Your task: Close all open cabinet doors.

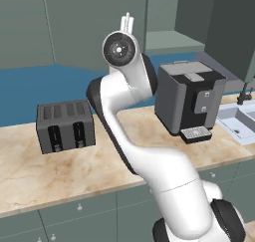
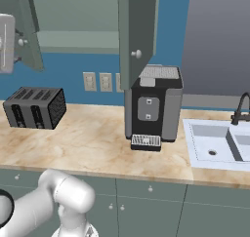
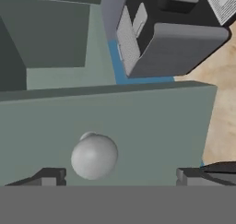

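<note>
The end effector is released, its two dark fingertips spread wide apart against the face of an open cabinet door. Between them, nearer the left tip, sits the door's round pale knob; neither tip touches it. In the hand view the grey-green panel runs across the frame, with the coffee machine and a strip of marble desk beyond its edge.

From the right base view, another open door hangs edge-on from the upper cabinet, swung out over the desk just above the coffee machine, its knob near the lower edge. A black toaster stands well to the left, and a white sink with a dark faucet lies to the right.
</note>
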Available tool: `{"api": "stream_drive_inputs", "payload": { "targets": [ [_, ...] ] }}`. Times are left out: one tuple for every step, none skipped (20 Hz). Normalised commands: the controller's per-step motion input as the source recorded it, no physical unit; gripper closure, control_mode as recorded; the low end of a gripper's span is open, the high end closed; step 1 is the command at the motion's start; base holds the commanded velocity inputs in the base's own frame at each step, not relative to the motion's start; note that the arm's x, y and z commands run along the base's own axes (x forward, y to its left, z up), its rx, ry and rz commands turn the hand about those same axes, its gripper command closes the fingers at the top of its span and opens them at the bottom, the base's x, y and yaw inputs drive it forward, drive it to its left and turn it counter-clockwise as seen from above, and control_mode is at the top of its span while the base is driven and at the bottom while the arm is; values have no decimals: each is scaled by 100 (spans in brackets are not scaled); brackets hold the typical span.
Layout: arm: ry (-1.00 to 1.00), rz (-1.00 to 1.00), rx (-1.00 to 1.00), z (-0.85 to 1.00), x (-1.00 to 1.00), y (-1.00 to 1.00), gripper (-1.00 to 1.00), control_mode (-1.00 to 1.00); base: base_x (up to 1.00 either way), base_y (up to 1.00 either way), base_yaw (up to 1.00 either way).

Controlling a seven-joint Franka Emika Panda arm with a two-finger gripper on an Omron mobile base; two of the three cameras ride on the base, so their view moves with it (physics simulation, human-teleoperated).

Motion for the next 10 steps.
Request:
{"api": "stream_drive_inputs", "payload": {
  "targets": [
    [0,-4,1,-1,54,-18,-100,-100,0,0,0],
    [0,-4,1,0,45,-20,-100,-100,0,0,0],
    [0,-4,0,0,45,-22,-100,-100,0,0,0],
    [0,-5,0,0,46,-27,-100,-100,0,0,0],
    [0,-4,0,0,44,-28,-100,-100,0,0,0],
    [0,-4,0,0,50,-31,-100,-100,0,0,0],
    [2,-3,0,-4,58,-32,-100,-100,0,0,0],
    [10,-2,0,-13,63,-31,-100,-100,0,0,0],
    [11,0,0,-17,68,-29,-100,-100,0,0,0],
    [9,0,0,-27,70,-24,-100,-100,0,0,0]
  ]
}}
